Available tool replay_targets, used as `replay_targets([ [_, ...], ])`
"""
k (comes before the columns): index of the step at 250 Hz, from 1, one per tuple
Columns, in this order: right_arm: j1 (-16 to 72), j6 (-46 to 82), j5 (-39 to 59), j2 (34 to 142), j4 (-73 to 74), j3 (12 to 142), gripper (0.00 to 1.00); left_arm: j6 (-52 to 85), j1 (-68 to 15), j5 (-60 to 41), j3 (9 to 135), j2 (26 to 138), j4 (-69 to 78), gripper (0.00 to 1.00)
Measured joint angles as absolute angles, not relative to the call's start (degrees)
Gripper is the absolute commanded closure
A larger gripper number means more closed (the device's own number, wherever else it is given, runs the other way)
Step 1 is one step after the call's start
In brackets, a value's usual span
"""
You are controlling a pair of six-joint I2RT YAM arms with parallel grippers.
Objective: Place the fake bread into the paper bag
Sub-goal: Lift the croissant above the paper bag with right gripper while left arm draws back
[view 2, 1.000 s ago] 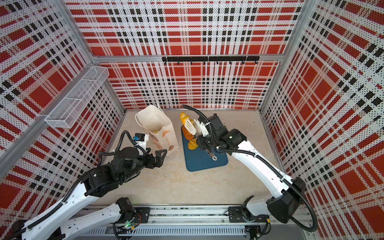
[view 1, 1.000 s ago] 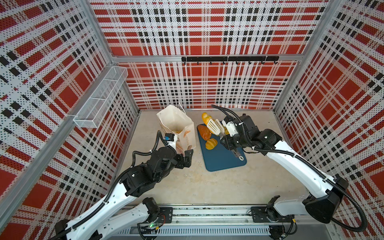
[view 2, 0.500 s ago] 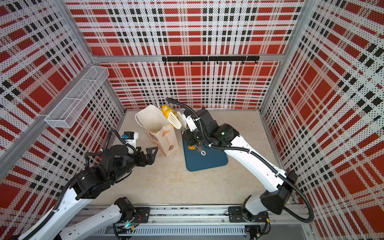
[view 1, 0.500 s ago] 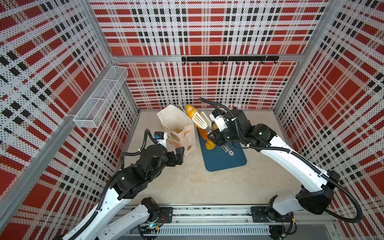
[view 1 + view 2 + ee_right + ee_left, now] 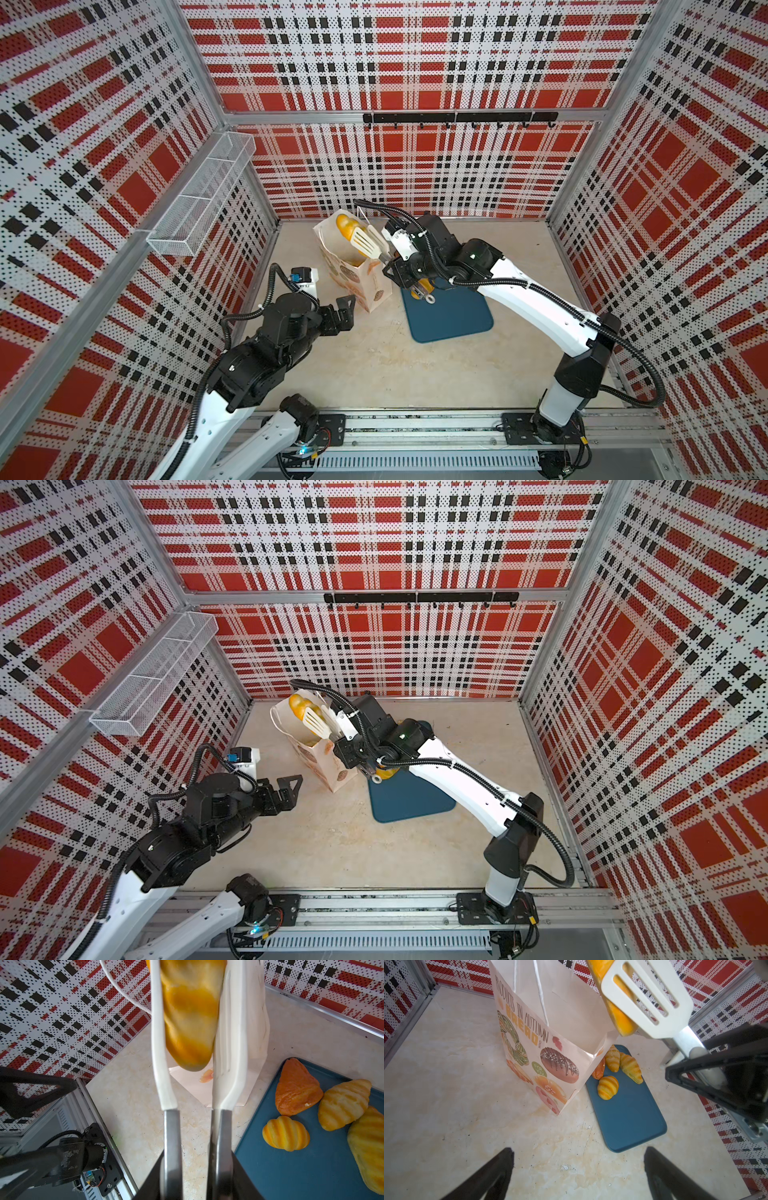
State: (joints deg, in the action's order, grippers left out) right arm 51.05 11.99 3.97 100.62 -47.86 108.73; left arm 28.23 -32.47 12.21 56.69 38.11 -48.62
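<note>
Right wrist view shows one long golden-yellow loaf [image 5: 189, 1022] of the fake bread pinched between the two white slotted blades of the tongs [image 5: 230, 1053], steeply tilted. In both top views this loaf hangs over the open mouth of the paper bag [image 5: 374, 286]; contact with the rim cannot be told. The bag stands upright on the desk [image 5: 374, 374], just left of the dark-blue tray [image 5: 633, 1118], at its far corner. Four pastries lie at the tray's far end: an orange-brown triangular piece [image 5: 297, 1086], a round ridged bun [image 5: 285, 1133], one croissant [image 5: 344, 1103] and a second croissant [image 5: 367, 1147]. The right fingers [image 5: 153, 1184] are clamped on the tongs' metal handles. The left fingers [image 5: 492, 1174] stand wide apart and empty, near and left of the bag, clear of it.
</note>
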Motion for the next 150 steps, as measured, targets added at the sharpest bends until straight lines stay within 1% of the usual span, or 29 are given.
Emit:
replay_targets([
  [59,51.00,11.31,2.11,105.34,-48.75,114.34,0.60,28.34,-32.16,11.33,56.16,37.87,-49.17,0.01],
  [100,51.03,10.59,0.93,108.47,-50.57,117.86,0.51,28.56,-32.16,10.92,55.24,37.76,-49.28,0.01],
  [150,51.03,9.63,-0.47,109.91,-51.83,119.24,0.45,28.97,-32.16,10.87,55.16,37.15,-49.34,0.01],
])
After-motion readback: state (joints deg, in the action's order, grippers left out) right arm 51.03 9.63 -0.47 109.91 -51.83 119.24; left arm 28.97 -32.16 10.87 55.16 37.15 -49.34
